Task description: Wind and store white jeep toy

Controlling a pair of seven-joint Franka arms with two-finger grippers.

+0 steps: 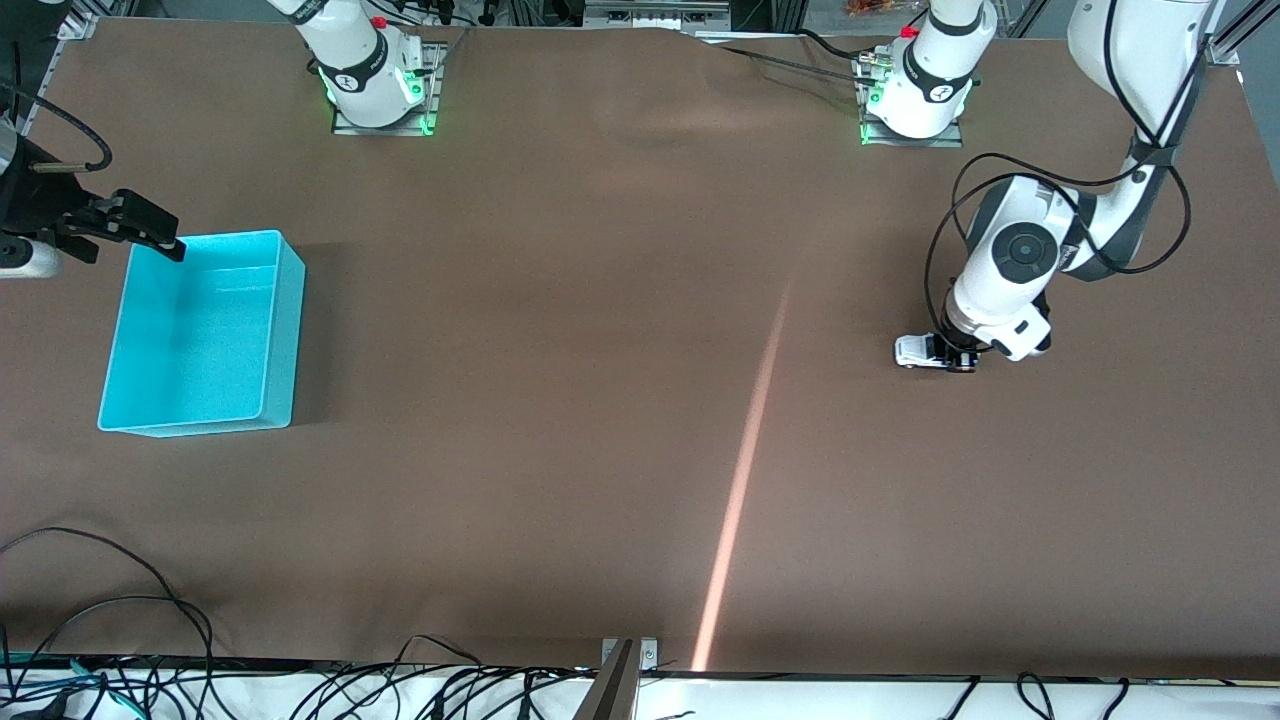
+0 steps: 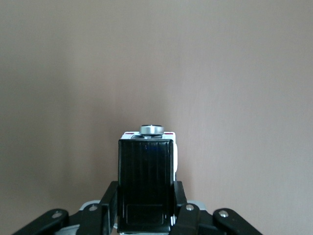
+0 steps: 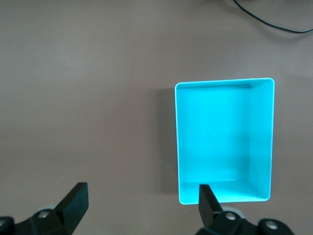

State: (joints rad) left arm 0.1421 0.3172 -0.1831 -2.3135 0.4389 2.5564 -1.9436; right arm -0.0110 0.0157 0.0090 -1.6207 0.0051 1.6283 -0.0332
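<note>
Left tool clamped on the white jeep toy, which stands on the brown tabletop.

The tabletop [image 1: 560, 400] is a flat, matte brown sheet with a thin pale streak of light across it. The white jeep toy [image 1: 920, 351] is small and boxy, glossy plastic with a ribbed black roof and a round silver part at one end. It stands on the tabletop toward the left arm's end, its long axis along the table's length, and its free end points toward the right arm's end. The left tool [image 1: 951, 355] has its fingers closed on the toy's sides. The cyan bin [image 1: 205, 335] is a smooth rectangular plastic box with thin walls, well apart from the toy. The right tool [image 3: 142, 203] waits over the tabletop at the bin's edge, fingers spread wide, holding nothing.
</note>
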